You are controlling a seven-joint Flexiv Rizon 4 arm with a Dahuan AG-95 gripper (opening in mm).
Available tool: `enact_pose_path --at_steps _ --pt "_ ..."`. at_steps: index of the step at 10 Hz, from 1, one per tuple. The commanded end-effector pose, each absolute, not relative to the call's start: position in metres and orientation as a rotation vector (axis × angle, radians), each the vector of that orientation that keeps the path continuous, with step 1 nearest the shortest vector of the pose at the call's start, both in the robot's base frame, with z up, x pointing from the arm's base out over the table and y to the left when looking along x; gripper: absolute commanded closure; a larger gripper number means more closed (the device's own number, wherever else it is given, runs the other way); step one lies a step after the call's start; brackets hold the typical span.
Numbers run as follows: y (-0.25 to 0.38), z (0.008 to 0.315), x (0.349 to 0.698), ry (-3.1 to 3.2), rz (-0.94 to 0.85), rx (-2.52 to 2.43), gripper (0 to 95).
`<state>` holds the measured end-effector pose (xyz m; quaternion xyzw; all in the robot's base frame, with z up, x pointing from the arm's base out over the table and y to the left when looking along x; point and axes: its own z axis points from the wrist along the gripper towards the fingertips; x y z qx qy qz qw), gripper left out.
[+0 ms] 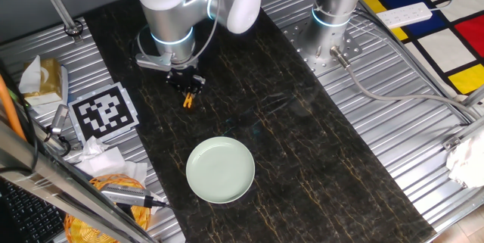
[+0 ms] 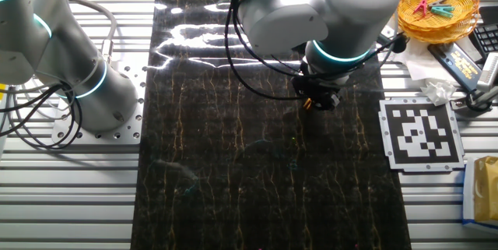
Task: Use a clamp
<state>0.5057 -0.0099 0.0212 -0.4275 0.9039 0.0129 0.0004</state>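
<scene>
The clamp (image 1: 187,100) is a tiny orange-yellow clip, hanging prongs down from my gripper (image 1: 186,85) over the dark mat. The black fingers are closed on its upper end. In the other fixed view only a sliver of the clamp (image 2: 307,105) shows under the gripper (image 2: 317,96), mostly hidden by the arm. The pale green plate (image 1: 220,169) lies on the mat nearer the front, well apart from the clamp; it is out of view in the other fixed view.
A fiducial marker card (image 1: 104,111) lies left of the mat, also in the other view (image 2: 420,132). A yellow basket (image 2: 437,7) holds several coloured clips. A second arm's base (image 1: 330,27) stands at the back right. Tissues and tools (image 1: 113,182) clutter the left side.
</scene>
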Motion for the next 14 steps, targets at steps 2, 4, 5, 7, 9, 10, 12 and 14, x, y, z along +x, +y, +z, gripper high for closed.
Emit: enact_pose_path --at_steps 2,4,5,7,9,10,12,14 --pt "-0.009 0.023 0.51 2.863 0.02 -1.312 95.0" --pt "-0.004 0.032 0.519 2.895 -0.004 -1.297 95.0" --pt "-0.002 0.037 0.523 2.91 -0.012 -1.296 95.0" --pt "0.002 0.044 0.531 2.931 -0.048 -1.317 95.0" --pt "0.012 0.047 0.538 2.947 -0.091 -1.359 95.0" --pt "0.017 0.047 0.542 2.955 -0.128 -1.393 95.0" --pt "0.023 0.049 0.548 2.965 -0.13 -1.426 95.0" --pt "0.033 0.05 0.554 2.995 -0.176 -1.465 95.0"
